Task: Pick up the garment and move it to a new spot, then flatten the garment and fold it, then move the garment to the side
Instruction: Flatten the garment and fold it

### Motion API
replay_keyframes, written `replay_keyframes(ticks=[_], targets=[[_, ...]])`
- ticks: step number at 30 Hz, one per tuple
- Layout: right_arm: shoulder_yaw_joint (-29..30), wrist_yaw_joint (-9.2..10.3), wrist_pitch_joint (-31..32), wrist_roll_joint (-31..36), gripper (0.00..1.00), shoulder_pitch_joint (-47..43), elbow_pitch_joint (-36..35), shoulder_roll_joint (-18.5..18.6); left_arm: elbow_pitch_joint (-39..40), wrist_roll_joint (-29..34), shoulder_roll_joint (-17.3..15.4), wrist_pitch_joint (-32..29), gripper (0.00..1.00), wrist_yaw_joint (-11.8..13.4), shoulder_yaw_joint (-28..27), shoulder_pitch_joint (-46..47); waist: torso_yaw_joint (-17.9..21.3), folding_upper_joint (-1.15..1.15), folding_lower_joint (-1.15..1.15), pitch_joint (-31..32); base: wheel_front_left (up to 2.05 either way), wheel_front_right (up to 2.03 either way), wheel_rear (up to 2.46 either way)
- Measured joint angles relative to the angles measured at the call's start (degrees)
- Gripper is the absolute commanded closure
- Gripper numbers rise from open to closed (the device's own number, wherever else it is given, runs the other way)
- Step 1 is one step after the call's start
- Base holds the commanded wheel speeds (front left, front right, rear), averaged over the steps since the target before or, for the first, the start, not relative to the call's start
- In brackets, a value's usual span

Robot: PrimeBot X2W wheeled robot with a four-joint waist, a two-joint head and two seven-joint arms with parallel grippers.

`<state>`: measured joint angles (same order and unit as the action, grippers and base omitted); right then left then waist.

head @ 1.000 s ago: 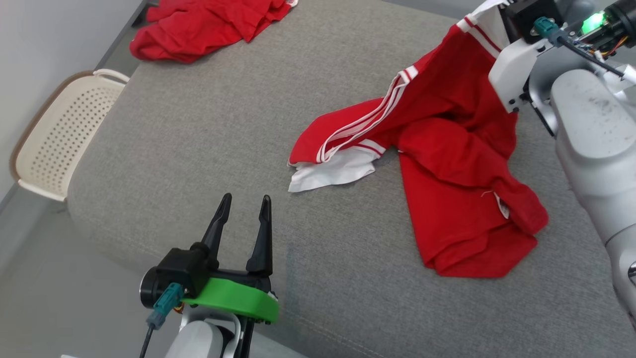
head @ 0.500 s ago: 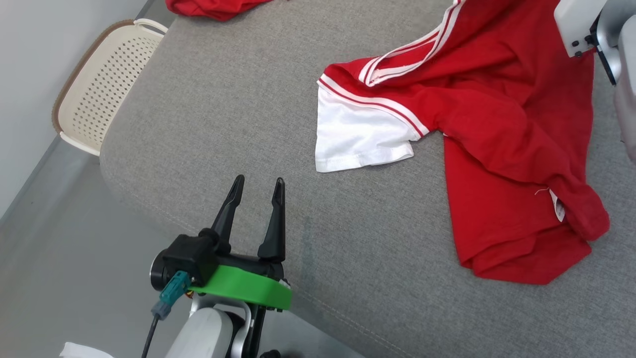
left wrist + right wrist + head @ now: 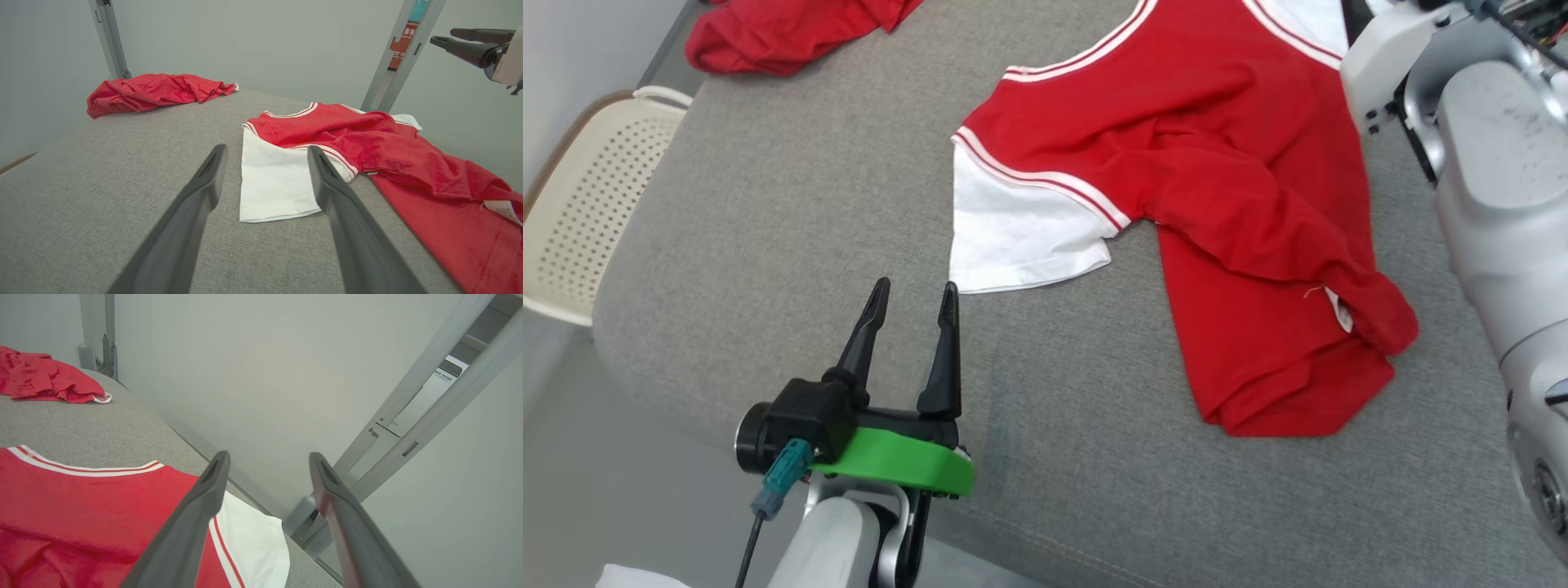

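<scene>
Grey bench point(image 3: 768, 204): left fingers point(image 3: 866, 331) apart, empty, at near edge. Garment point(image 3: 1217, 204) lies rumpled mid-bench, hem bunched. Right fingers point(image 3: 204, 494) apart over far sleeve. We'd worry a flattening pull pinches doubled layers and tightens folds.

The top of the red and white shirt point(image 3: 1176, 163) runs off the top edge of the head view, and the pale right arm point(image 3: 1494, 163) covers part of its far white sleeve. The red pile of cloth point(image 3: 784, 33) is cut by that same edge, and the cream basket point(image 3: 580, 204) by the left edge. In the left wrist view the right hand is cut short behind its fingers by the right edge, and the words on the red sign point(image 3: 402, 45) and on the shirt's little white tag point(image 3: 1342, 310) are too small to read.
</scene>
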<state>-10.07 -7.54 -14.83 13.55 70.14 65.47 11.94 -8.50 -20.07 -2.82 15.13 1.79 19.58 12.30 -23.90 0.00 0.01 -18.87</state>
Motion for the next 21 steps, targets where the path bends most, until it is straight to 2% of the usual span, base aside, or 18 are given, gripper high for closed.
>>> replay_keyframes(ticks=[5,13,21], targets=[[-3.21,0.0,-0.22,-6.92,0.0,-7.42,-7.3,-1.33,-0.96,1.88,0.02,0.0,0.0,-0.75,-2.29,-1.42,3.9,0.0,0.0,2.42,0.0,0.0,0.0],[-7.82,0.0,-0.22,-17.19,0.0,-26.66,-22.59,-0.74,-2.02,3.45,0.03,0.0,0.0,-1.68,-4.7,-3.37,9.89,0.0,0.0,7.22,0.0,0.0,0.0],[-7.12,0.0,-0.22,-19.96,0.0,-43.5,-29.56,-2.41,-2.6,4.08,0.02,0.0,0.0,-2.31,-5.89,-5.07,13.6,0.0,0.0,11.57,0.0,0.0,0.0]])
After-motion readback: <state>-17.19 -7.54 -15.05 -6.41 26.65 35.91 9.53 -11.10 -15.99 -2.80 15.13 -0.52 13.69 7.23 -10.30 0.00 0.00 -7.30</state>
